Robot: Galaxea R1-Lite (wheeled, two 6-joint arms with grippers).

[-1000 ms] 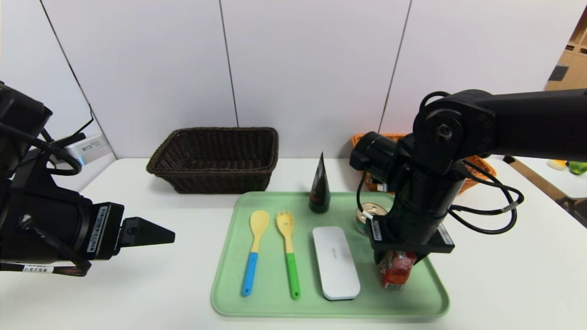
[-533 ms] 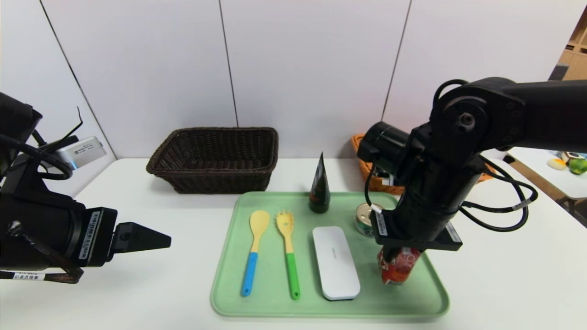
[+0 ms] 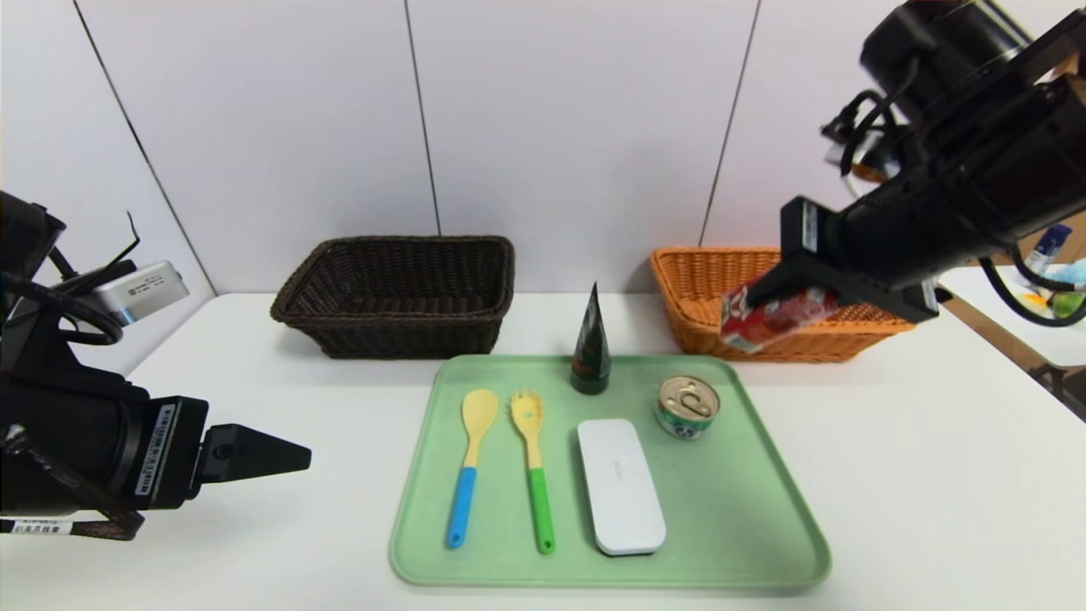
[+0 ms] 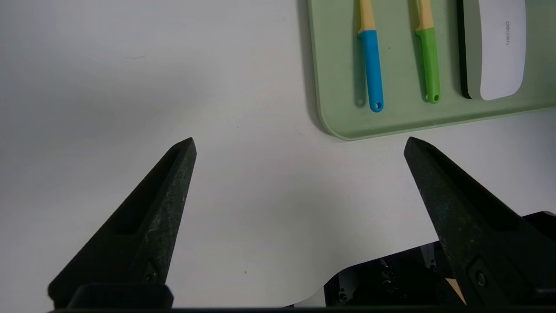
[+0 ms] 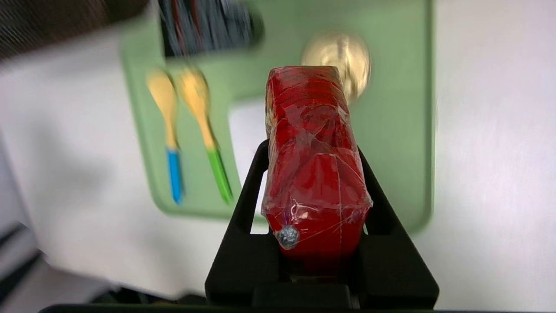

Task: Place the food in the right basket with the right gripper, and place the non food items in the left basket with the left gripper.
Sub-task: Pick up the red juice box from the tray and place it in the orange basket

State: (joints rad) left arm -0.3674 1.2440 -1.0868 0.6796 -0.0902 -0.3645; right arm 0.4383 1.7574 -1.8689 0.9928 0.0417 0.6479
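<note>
At far left, the left gripper (image 3: 254, 454) hung over bare table (image 3: 280, 373) short of the green tray (image 3: 764, 543), its pointed fingers (image 4: 152, 208) spread wide and holding nothing. Behind it, against the wall, sat the dark brown left basket (image 3: 399, 293). On the tray lay, in order, the blue-handled spoon (image 3: 469, 462), the green-handled fork (image 3: 533, 467) and the white case (image 3: 621, 486), with the dark green cone tube (image 3: 591, 344) standing upright at the tray's far edge and the gold-lidded tin (image 3: 687, 407) beside it. Further right, the right gripper (image 3: 776, 297) was clamped on the red drink carton (image 3: 774, 316), carrying it tilted in the air at the front wall of the orange-tan right basket (image 3: 704, 284). The step in hand appeared to be delivery of the first food item. The next move would likely call for carrying the carton over the basket's rim, then letting go above its floor; the tin would remain for the same arm.
</note>
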